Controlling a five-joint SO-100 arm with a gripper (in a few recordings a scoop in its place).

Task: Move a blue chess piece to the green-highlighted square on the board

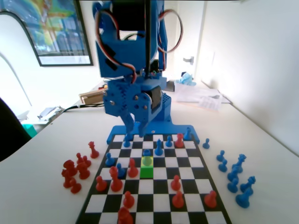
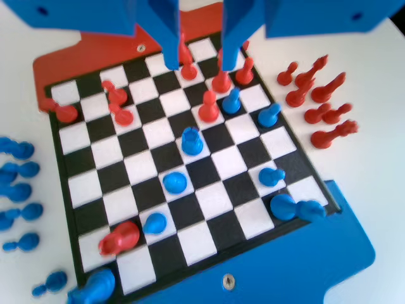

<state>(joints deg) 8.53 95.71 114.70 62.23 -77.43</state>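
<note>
The board (image 1: 188, 164) lies in front of the blue arm. One green-highlighted square (image 1: 146, 172) glows near its middle. A small blue chess piece (image 1: 147, 160), tinted green-yellow on its body, stands on the cell just beyond that square, on the arm's side. In the wrist view the same blue chess piece (image 2: 192, 140) stands near the board's (image 2: 88, 136) centre. My gripper (image 1: 136, 132) hangs over the rows nearest the arm, above and behind the piece. Seen from the wrist, the gripper (image 2: 200, 63) is open, its jaws apart with nothing between them.
A red pawn (image 1: 133, 168) stands directly left of the green square, and three blue pieces (image 1: 159, 147) (image 1: 168, 140) stand further back on the right. Captured red pieces (image 1: 74, 173) cluster off the board's left, blue ones (image 1: 233, 173) off its right.
</note>
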